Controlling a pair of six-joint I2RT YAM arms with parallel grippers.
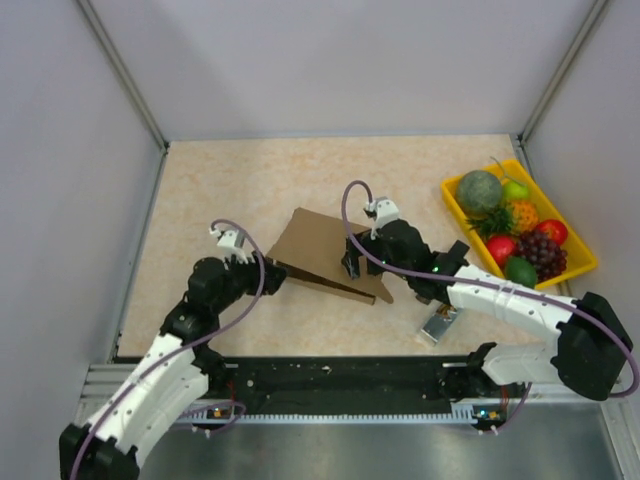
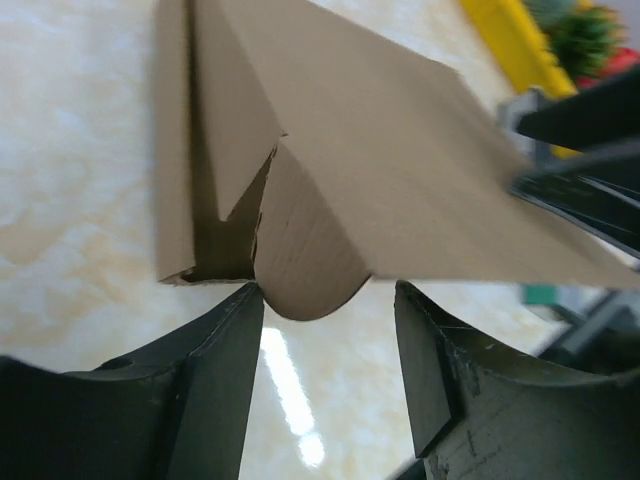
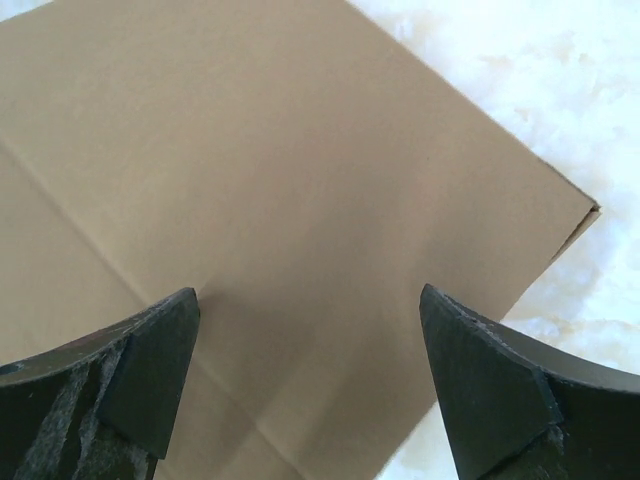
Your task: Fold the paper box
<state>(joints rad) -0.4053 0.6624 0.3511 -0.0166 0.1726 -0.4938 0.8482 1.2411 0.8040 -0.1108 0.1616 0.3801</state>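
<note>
Box: brown die-cut cardboard paper box (image 1: 322, 248), near edge raised.
Left gripper (image 2: 330, 325): parted, rounded flap tip between.
Right gripper (image 3: 310, 345): wide above flat panel.

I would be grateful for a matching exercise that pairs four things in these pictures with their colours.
Things:
1. paper box
2. fruit tray
3. grapes
4. table

Colours:
A. yellow
B. mottled beige
C. dark purple
D. plain brown

Pairs: 1-D; 2-A; 3-C; 4-B
</note>
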